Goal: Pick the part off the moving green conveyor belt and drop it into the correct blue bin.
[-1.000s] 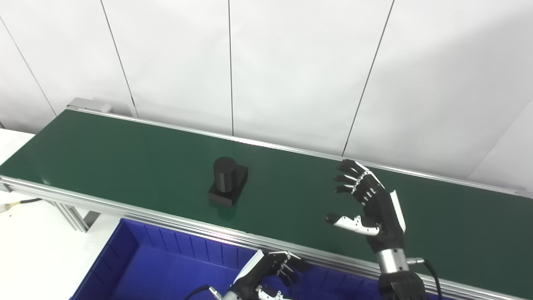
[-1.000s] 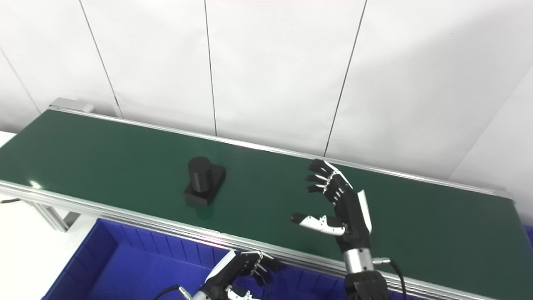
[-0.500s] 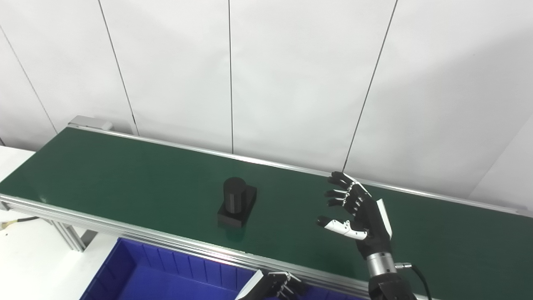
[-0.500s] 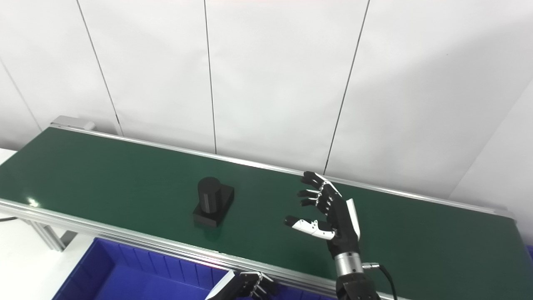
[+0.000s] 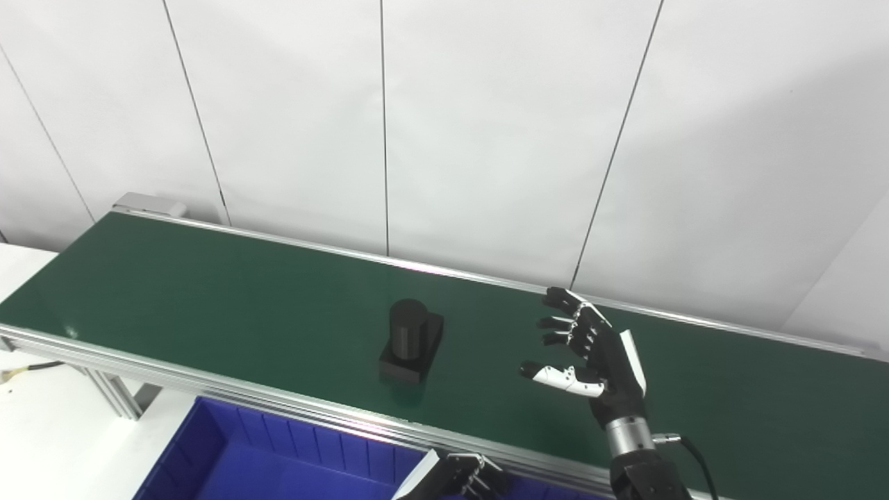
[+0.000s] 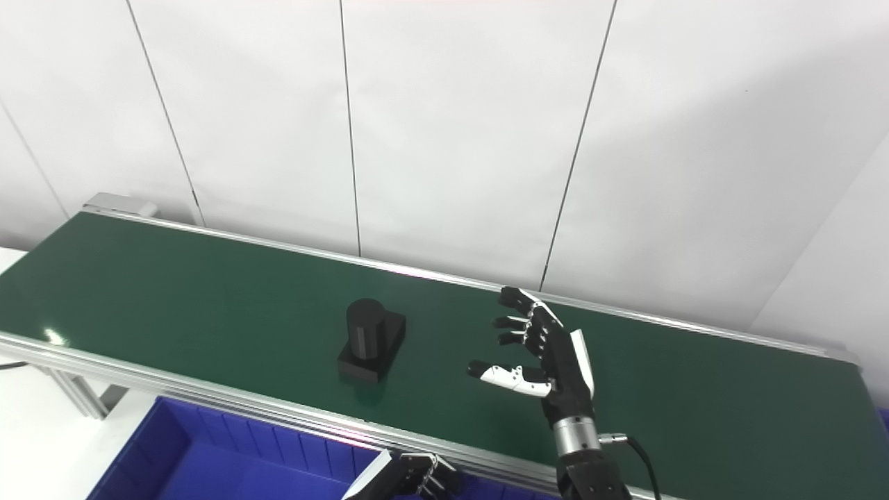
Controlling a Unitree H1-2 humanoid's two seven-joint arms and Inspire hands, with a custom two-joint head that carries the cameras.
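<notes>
Two hands in view, one working, one low at the frame's bottom edge. Right hand (image 5: 597,357) raised above the green conveyor belt (image 5: 208,292), palm turned toward the left, fingers (image 5: 566,321) spread and slightly curled, thumb (image 5: 555,375) stretched out toward the left; nothing held. Well open, with a wide gap between thumb and fingers. Silver wrist cuff below it, a black cable running off to the right.

Left hand (image 5: 455,478) only partly visible at the bottom edge, just in front of the belt's near rail, fingers curled; hard to say whether closed on anything, since most of it is cut off.

Black part (image 5: 411,340) resting on the belt, to the left of the right hand and apart from it, untouched: an upright cylinder on a flat rectangular base, nearer the front rail than the back.

Blue bin (image 5: 229,451) below the front rail at lower left, ribbed inner wall showing. Aluminium rails along both long edges of the belt. White panelled wall (image 5: 486,125) behind.
</notes>
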